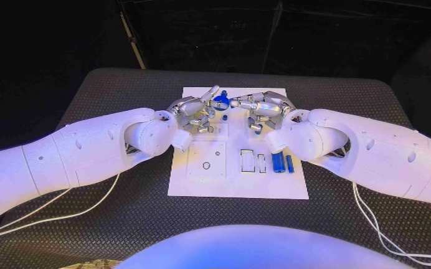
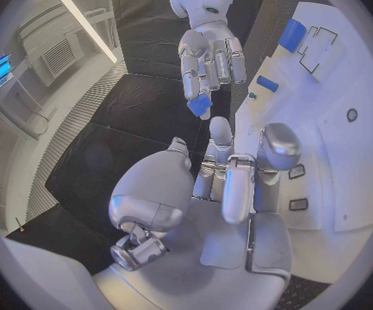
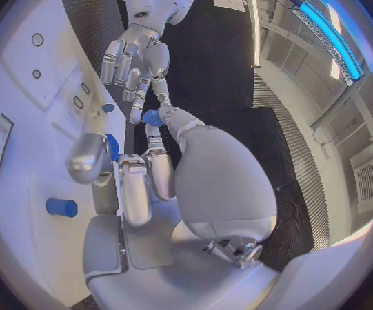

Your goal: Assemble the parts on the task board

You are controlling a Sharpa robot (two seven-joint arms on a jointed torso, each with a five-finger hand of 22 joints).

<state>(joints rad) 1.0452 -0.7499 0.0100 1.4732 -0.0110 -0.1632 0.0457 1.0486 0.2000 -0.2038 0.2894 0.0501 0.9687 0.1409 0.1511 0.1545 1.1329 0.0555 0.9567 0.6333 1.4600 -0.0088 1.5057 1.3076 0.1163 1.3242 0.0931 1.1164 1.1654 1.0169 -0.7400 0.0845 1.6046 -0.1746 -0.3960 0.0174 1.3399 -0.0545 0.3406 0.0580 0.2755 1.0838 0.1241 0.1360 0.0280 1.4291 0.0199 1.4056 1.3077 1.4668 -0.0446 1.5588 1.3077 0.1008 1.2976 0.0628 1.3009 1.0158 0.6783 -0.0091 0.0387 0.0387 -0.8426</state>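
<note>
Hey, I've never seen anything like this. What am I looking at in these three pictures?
This is a robot with two white arms, each ending in a silver hand. The square picture looks down from its head. The two round ones come from cameras at its wrists. On the black table lies a white board with slots, and two blue pieces beside them. The right hand holds a blue part in its fingers above the board. The left hand reaches up to it; whether it grips too, I cannot tell.
</note>
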